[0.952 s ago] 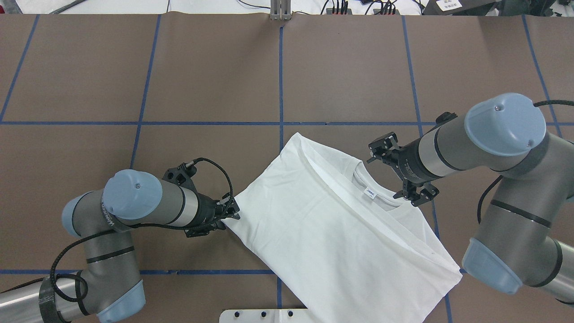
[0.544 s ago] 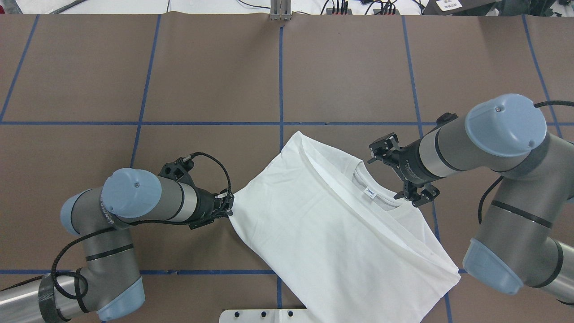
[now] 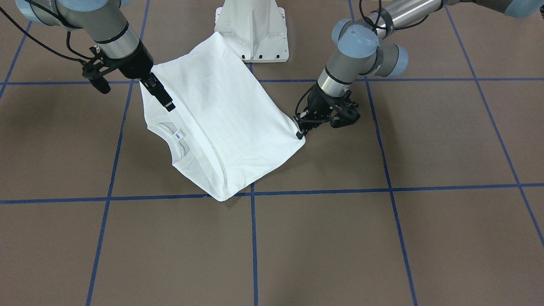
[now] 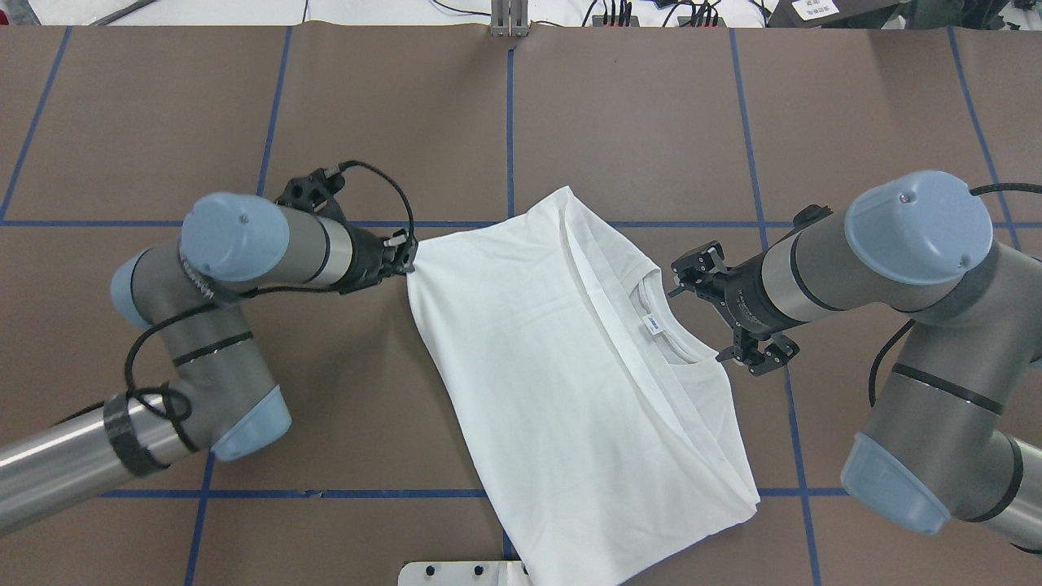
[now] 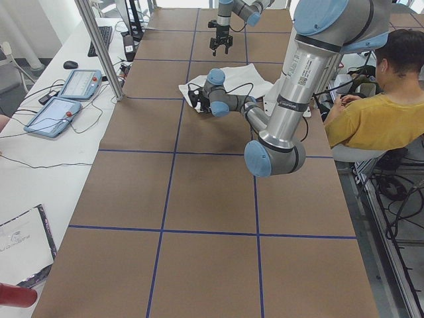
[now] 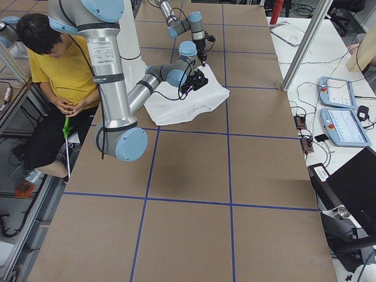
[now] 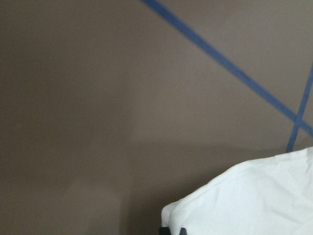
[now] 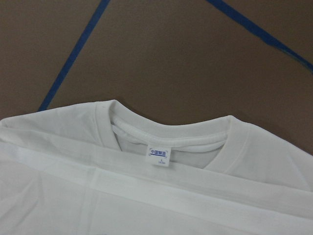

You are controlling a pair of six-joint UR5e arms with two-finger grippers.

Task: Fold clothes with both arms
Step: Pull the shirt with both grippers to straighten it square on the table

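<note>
The white T-shirt (image 4: pixel 570 366) lies folded crosswise on the brown table, collar (image 8: pixel 166 139) and neck label (image 8: pixel 159 156) facing up; its printed text is hidden. My left gripper (image 4: pixel 404 259) is shut on the shirt's far left corner, as the front view (image 3: pixel 301 132) also shows; the corner (image 7: pixel 254 196) shows in the left wrist view. My right gripper (image 4: pixel 723 316) is open and empty, hovering just right of the collar, one finger (image 3: pixel 163 98) over the shoulder edge. No fingers show in the right wrist view.
The white pedestal base (image 3: pixel 253 29) stands at the table's near edge, touching the shirt's folded edge. Blue tape lines (image 4: pixel 510 122) grid the table. A seated person in yellow (image 5: pixel 371 112) is beside the robot. Tablets (image 5: pixel 66 99) lie on a side bench.
My left gripper has moved toward the table's far side with the shirt corner, swinging the shirt's left side that way and shifting the whole shirt. The right arm has not moved.
</note>
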